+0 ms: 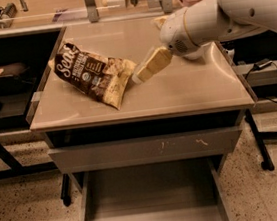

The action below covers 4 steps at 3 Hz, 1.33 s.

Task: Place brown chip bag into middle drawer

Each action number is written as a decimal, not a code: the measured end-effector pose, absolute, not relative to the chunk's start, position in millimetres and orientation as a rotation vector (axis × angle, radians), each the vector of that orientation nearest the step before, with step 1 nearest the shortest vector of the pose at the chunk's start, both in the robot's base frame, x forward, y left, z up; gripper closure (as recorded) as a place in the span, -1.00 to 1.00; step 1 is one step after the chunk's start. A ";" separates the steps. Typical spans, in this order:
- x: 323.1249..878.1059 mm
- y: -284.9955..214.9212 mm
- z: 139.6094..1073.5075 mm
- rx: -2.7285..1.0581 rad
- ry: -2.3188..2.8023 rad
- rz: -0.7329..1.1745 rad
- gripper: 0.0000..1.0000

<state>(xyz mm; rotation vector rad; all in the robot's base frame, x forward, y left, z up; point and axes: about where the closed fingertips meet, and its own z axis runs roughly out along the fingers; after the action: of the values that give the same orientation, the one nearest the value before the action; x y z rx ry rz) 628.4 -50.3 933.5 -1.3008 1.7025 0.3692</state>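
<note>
gripper [138,77] just beside brown chip bag [93,73] on table [191,92], jaws' state unclear, middle drawer [149,202] open below

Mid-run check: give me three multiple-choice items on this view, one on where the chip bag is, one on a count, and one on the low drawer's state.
1. Where does the brown chip bag lie?
A) on the tabletop, left of centre
B) inside a drawer
C) on the ground

2. How many drawers stand pulled out?
A) none
B) one
C) two

3. The middle drawer is:
A) shut
B) open, holding the bag
C) open, with a bare floor

Answers:
1 A: the bag rests on the tabletop, with the gripper just to its right, low over the top.
2 B: only the lowest drawer is out; the scuffed drawer front above it sits shut.
3 C: nothing shows on its smooth grey floor.
</note>
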 end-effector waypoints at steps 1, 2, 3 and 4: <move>647.3 -17.9 920.5 -1.345 1.676 0.417 -1.00; 651.1 -8.1 917.3 -1.358 1.668 0.432 -1.00; 651.7 10.8 912.1 -1.382 1.633 0.481 -1.00; 660.2 56.8 899.9 -1.417 1.586 0.585 -1.00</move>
<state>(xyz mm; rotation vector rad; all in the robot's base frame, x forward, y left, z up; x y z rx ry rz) 660.2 56.8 899.9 -1.4174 1.5860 0.5851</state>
